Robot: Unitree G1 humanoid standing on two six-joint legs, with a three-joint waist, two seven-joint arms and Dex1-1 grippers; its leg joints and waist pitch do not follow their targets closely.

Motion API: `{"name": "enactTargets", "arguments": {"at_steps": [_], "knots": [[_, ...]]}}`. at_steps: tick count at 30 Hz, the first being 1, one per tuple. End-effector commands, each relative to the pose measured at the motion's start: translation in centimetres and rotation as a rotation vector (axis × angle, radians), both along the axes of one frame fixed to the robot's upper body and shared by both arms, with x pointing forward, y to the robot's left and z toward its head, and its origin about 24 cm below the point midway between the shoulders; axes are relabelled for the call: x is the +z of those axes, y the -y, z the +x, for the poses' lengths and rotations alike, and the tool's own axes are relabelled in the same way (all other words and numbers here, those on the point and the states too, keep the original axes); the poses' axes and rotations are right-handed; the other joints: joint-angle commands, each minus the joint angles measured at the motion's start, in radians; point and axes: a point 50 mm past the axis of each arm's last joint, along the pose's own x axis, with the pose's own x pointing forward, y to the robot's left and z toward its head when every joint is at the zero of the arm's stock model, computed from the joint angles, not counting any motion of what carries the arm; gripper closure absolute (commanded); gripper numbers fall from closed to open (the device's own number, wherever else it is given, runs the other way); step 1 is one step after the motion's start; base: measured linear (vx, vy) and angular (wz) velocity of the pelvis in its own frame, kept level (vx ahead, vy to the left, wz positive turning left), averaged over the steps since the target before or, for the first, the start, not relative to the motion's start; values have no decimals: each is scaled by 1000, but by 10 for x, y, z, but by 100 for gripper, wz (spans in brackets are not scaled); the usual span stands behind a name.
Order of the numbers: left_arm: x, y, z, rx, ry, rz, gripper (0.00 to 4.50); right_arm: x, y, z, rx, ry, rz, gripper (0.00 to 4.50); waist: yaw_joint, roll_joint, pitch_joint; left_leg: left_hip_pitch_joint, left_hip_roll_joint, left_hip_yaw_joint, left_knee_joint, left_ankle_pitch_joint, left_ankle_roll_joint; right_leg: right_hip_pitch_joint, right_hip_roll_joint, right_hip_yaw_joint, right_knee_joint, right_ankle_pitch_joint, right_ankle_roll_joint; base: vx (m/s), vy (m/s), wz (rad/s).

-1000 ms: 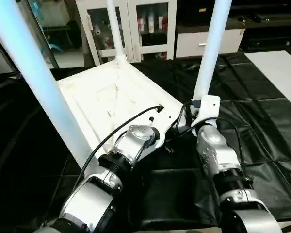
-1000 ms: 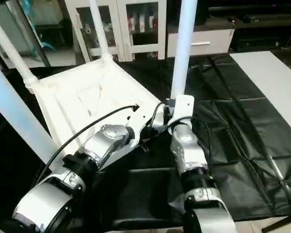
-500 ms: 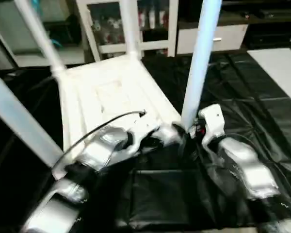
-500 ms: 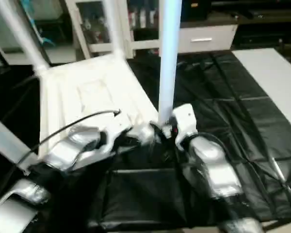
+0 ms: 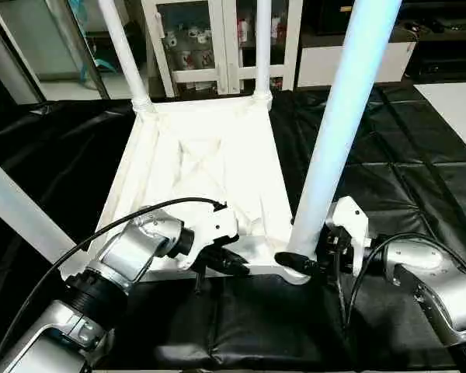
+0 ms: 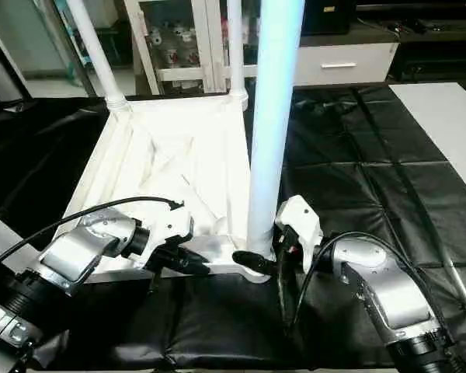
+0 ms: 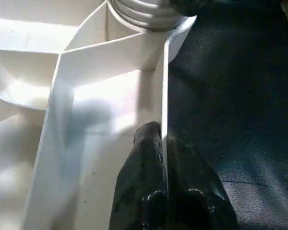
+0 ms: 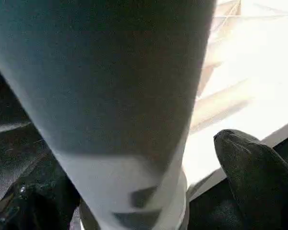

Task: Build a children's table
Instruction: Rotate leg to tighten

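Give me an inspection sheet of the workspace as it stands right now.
Surface: black cover, wrinkled.
Job's things: tabletop upside down, ribs up; all four legs stand in the corner sockets, near right leg tallest in view.
Clutter: nothing seen.
End effectors: left end effector pinches the tabletop's near rim; right end effector straddles the near right leg's base, one finger beside it.
Cables: black cable loops over the left forearm; another at the right wrist.
Surroundings: white glass-door cabinet behind.

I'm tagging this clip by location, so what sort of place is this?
Probably an indoor lab or workshop dressed like a home room. A black-covered work surface holds the upturned tabletop, and behind stand a white glass-door cabinet and a white drawer unit.
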Motion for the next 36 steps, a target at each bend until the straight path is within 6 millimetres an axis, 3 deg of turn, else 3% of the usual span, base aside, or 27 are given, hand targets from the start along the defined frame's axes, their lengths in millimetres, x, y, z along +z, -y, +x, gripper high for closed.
{"name": "enactTargets", "arguments": {"at_steps": [1,5,8,11,16,23,31,33,34,36], "knots": [[6,4,-4,-60,-16,-11,450,-5,2,0,7,-27,-41,60,0,-16,-58,29,81,-41,-78,-190,89,39,-64,42,-61,-84,-243,0,0,0],[7,3,-3,-55,-15,-8,450,-5,2,-2,23,-27,-61,60,2,-16,-60,28,79,-40,-73,-155,111,40,-64,40,-57,-44,-251,0,0,0],[6,2,-3,-49,-12,-2,450,-6,3,-4,47,-29,-87,60,4,-21,-59,28,79,-40,-72,-159,113,41,-63,40,-57,-54,-251,0,0,0],[6,3,-3,-49,-13,-1,450,-7,5,-4,43,-31,-88,60,5,-19,-60,28,79,-40,-70,-157,115,42,-65,40,-57,-63,-250,0,0,0],[6,2,-3,-42,-10,1,450,-8,6,-2,33,-29,-92,120,8,-20,-61,28,79,-40,-67,-142,124,41,-64,40,-55,-53,-252,0,0,0],[6,1,-2,-41,-11,3,450,-7,4,0,27,-24,-74,167,9,-20,-60,28,79,-40,-67,-165,113,40,-63,40,-57,-88,-248,0,0,0],[5,1,-2,-26,-16,3,450,-8,2,0,10,-30,-38,180,6,-20,-61,27,77,-40,-66,-160,112,41,-61,40,-54,-76,-249,0,0,0],[1,4,3,42,1,0,450,-12,4,14,-139,20,-35,180,3,-21,-60,27,78,-39,-66,-164,109,38,-63,41,-54,-87,-251,0,0,0],[0,6,6,75,9,-1,450,-14,5,20,-209,38,-36,180,-7,-21,-56,24,74,-40,-69,-200,86,38,-61,38,-61,-139,-245,0,0,0],[-2,9,10,114,17,-7,450,-17,4,27,-279,51,-32,180,-17,-23,-54,25,71,-41,-70,-230,69,36,-59,37,-64,-181,-239,0,0,0]]}}
